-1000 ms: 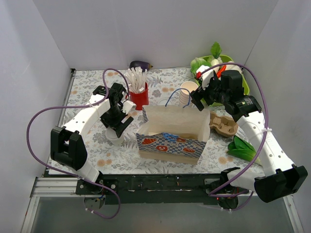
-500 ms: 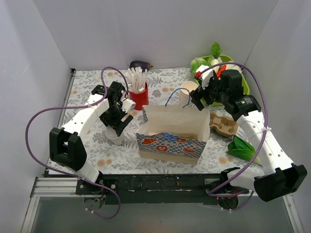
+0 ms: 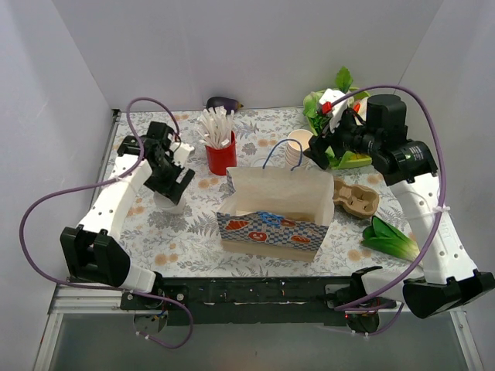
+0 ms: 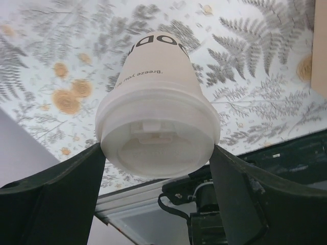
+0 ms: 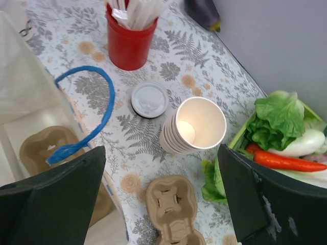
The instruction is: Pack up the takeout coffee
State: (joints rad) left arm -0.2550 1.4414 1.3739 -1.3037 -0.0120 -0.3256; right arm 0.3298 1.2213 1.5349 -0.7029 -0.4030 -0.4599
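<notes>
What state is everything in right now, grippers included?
coffee: lidded, gripped at the lid.
left gripper: shut on coffee.
right gripper: open, empty.
bag: upright, open, carrier inside.
cup stack: upright, lidless, top cup empty.
red cup: upright, full of sticks.
loose lid: lying flat, on no cup.
spare carrier: empty.

The takeout coffee is cream, its lid white, the tablecloth fern-printed, the bag blue-checked.

You're looking at a lab test booth: plain white panel walls at frame top, aluminium rail bottom left.
</notes>
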